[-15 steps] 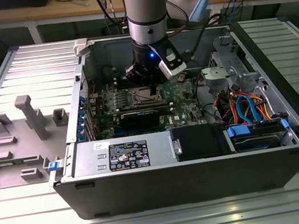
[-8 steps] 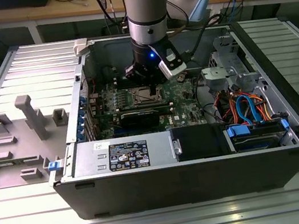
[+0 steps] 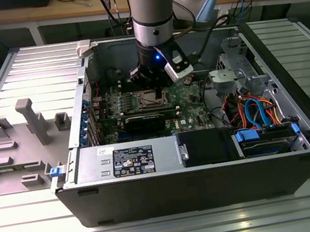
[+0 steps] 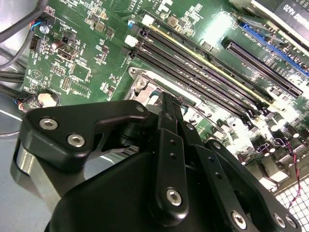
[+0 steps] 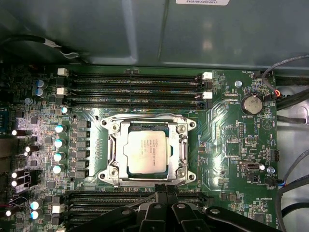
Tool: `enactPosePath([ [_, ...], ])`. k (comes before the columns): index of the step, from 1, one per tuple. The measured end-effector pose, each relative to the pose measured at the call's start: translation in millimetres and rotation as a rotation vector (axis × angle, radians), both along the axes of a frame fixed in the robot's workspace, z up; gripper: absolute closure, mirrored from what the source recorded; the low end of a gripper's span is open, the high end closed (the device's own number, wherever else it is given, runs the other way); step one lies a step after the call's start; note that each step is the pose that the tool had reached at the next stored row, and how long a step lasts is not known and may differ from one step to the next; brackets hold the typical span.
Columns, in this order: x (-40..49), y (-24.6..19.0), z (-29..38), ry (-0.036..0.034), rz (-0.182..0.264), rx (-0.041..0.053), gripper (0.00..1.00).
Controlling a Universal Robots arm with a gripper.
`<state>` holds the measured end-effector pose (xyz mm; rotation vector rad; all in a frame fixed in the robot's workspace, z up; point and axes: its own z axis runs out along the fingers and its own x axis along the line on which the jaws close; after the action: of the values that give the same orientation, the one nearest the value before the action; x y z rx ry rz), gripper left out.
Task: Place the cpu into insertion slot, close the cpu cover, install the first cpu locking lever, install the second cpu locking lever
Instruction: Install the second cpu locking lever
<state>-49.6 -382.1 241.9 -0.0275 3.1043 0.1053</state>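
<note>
Inside the open computer case (image 3: 296, 97) lying on the ribbed metal desk (image 3: 174, 226), the tool (image 5: 166, 191) is hanging directly over the motherboard (image 5: 231, 159), its black fingers (image 4: 166, 113) sitting pressed together with nothing between them, right at the near edge of the insertion slot (image 5: 110, 159). The cpu (image 5: 147, 153) is lying flat, silver face up, in that slot, showing through the square window of the cpu cover (image 5: 182, 152), which is lying down over it. In the exterior view, the slot is sitting just below the arm's wrist, towards the far side of the board, with the black graphics card (image 3: 144, 122) lying nearer.
</note>
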Motion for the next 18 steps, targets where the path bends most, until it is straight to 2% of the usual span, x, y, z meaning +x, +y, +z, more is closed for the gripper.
enactPosePath([
  [1,0.1,-0.1,0.0,0.0009,0.000,-0.0001,0.89],
  [2,0.5,-0.1,-0.4,0.0211,0.000,0.0002,0.89],
  [3,0.5,-0.1,-0.9,0.0291,0.000,0.0001,0.89],
  [4,0.6,-0.6,-1.3,0.0304,0.000,0.0003,0.89],
  [7,0.6,-7.1,-1.6,0.0351,0.000,0.0032,0.89],
  [10,0.2,-12.5,-1.5,0.0356,0.000,0.0066,0.89],
  [12,-3.3,-13.9,-1.7,0.0357,0.000,0.0103,0.89],
  [14,-16.2,-14.1,-2.6,0.0356,0.000,0.0186,0.89],
  [18,-17.0,-14.1,-2.8,0.0357,0.000,0.0214,0.89],
])
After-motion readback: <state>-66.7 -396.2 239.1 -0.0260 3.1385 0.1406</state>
